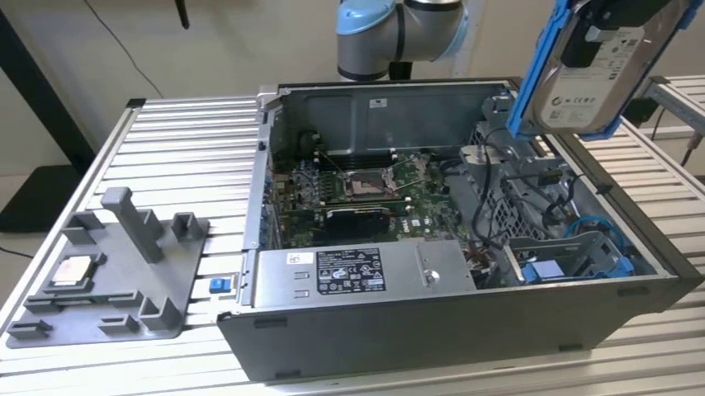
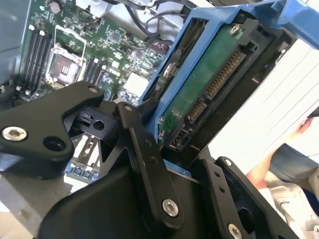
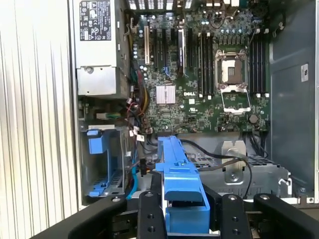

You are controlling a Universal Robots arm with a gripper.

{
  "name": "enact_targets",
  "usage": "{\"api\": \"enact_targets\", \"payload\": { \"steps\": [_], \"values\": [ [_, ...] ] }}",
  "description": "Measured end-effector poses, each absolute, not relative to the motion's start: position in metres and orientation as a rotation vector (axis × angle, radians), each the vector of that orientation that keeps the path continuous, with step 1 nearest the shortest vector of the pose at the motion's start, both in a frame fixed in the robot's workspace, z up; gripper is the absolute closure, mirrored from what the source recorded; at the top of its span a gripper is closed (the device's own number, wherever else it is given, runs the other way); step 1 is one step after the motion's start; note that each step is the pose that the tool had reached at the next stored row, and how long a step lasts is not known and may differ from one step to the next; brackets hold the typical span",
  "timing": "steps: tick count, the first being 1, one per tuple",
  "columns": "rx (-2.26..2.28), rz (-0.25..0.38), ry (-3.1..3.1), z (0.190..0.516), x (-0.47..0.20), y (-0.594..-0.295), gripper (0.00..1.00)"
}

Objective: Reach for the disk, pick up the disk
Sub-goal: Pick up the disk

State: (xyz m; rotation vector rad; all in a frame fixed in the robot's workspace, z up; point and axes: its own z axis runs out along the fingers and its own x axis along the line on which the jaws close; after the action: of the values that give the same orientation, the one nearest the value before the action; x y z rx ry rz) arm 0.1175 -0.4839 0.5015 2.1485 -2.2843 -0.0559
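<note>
Disk (image 1: 589,70): silver drive with white label and blue rails, held in the air above the open computer case (image 1: 441,313), over the case's drive-bay side toward the exterior view's right, tilted nearly upright with its label facing the camera. In the second wrist view the disk (image 2: 209,84) shows its green circuit board and connector edge, framed by the blue rail; in the first wrist view its blue rail (image 3: 179,184) runs edge-on between the black fingers. Gripper (image 3: 187,219): clenched on the disk, one black finger (image 2: 149,169) pressed against the rail on each side, in both wrist views. Arm (image 1: 397,33): grey and light-blue joint visible behind the case's rear wall. Computer case: stands on the slatted metal tabletop (image 1: 187,140), side panel off, exposing the green motherboard (image 1: 364,186) with its bare processor socket, the silver power supply (image 1: 364,272) along the near edge, and a blue-railed empty drive bay (image 1: 573,256). Grey plastic fixture (image 1: 111,276): rests near the tabletop's corner at the exterior view's left, carrying a small square chip (image 1: 72,271).
</note>
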Motion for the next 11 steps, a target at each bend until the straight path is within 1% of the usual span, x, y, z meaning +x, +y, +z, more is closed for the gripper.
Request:
{"api": "enact_targets", "payload": {
  "steps": [11],
  "values": [
    [2.149,-0.056,-2.284,0.497,0.113,-0.520,1.00]
  ]
}}
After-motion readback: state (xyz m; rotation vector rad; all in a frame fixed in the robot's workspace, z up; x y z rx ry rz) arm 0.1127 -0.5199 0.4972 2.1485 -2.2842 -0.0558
